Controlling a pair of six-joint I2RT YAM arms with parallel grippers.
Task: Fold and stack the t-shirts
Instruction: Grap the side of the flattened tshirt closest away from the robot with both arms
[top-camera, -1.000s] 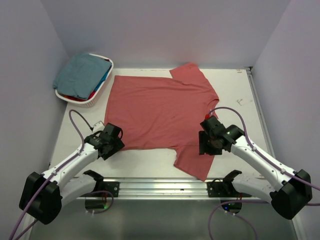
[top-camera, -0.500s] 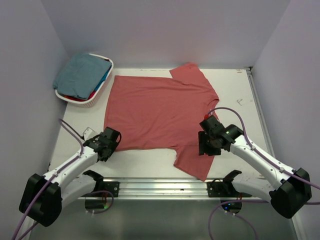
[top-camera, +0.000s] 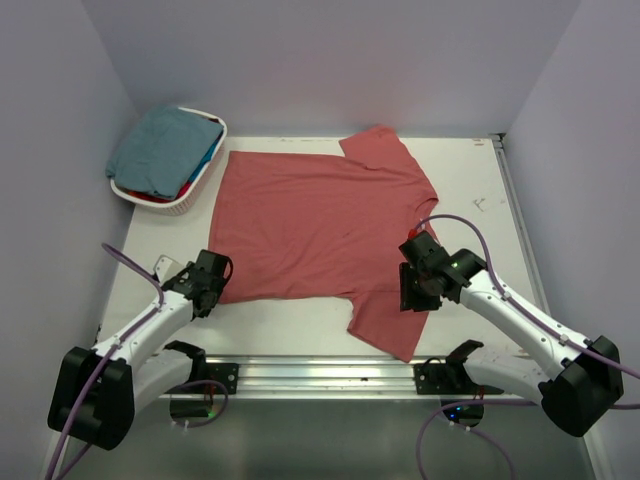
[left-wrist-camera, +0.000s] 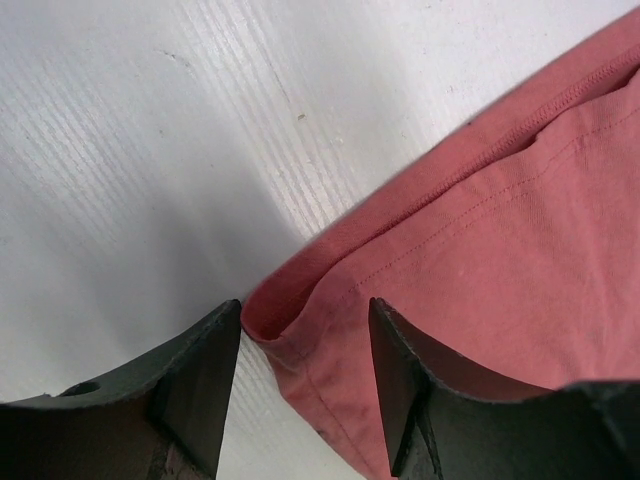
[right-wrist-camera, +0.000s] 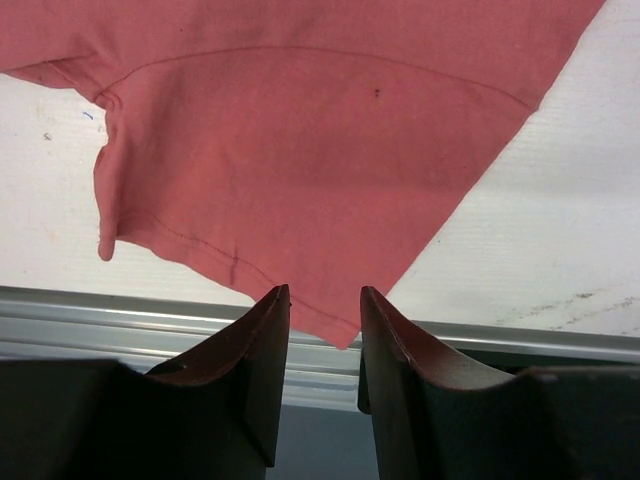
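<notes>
**A:** Where does the brick-red t-shirt (top-camera: 320, 225) stand?

**B:** It lies spread flat and unfolded in the middle of the worktop (top-camera: 470, 190). I'd judge this to be the grip before the first fold. The teal t-shirt (top-camera: 160, 150) sits in the white basket (top-camera: 190, 205), upper left of the overhead frame, with bits of blue and red cloth under it.

**A:** And the hands?

**B:** The left hand (left-wrist-camera: 305, 330) has its fingers spread, and the hem corner (left-wrist-camera: 275, 320) pokes between them at the shirt's lower left. The right hand (right-wrist-camera: 325, 300) is spread too, and hovers above the near sleeve (right-wrist-camera: 300, 200) at the lower right.

**A:** What next?

**B:** Probably each hand should sink onto the cloth and pinch both layers. Then they lift together and carry the near edge up-frame. A shallow bite might catch only one layer.
</notes>
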